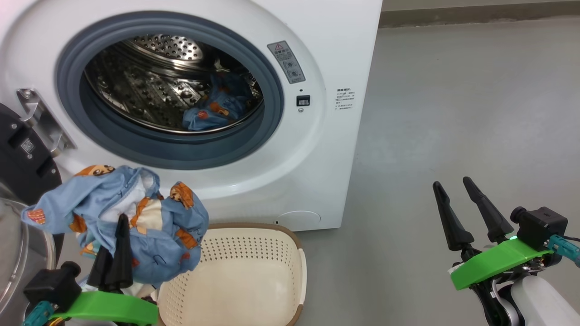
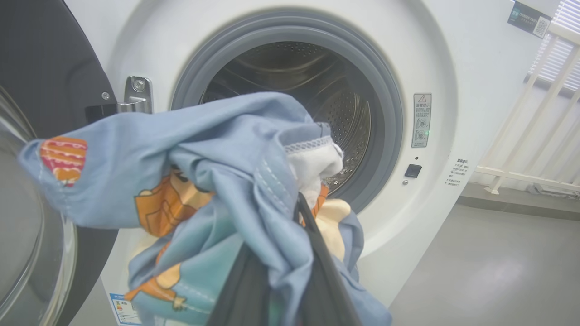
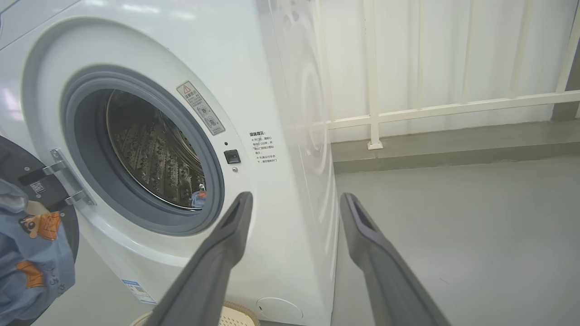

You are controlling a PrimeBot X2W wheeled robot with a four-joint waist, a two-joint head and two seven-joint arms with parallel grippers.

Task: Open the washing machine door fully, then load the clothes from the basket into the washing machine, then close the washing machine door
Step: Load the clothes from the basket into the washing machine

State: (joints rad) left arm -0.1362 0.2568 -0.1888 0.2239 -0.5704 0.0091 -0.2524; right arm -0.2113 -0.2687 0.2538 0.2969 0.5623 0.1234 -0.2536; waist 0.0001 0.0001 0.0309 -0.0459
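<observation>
The white washing machine (image 1: pixel 326 54) stands with its round black door (image 1: pixel 18 154) swung open to the left. One blue printed garment (image 1: pixel 217 108) lies inside the steel drum (image 1: pixel 149 86). My left gripper (image 1: pixel 121 222) is shut on a second blue garment (image 1: pixel 149 226), held up in front of the machine, below the drum's mouth and over the basket's left side. In the left wrist view this garment (image 2: pixel 217 181) drapes over my fingers (image 2: pixel 312 253) before the gasket (image 2: pixel 380 90). The cream basket (image 1: pixel 253 271) on the floor is bare inside. My right gripper (image 1: pixel 453 185) stands open over the floor at the right.
Grey floor (image 1: pixel 453 113) spreads to the right of the machine. A white railing (image 3: pixel 408 108) runs along the wall behind. The open door's glass bowl (image 2: pixel 31 253) bulges at the far left, close beside my left arm.
</observation>
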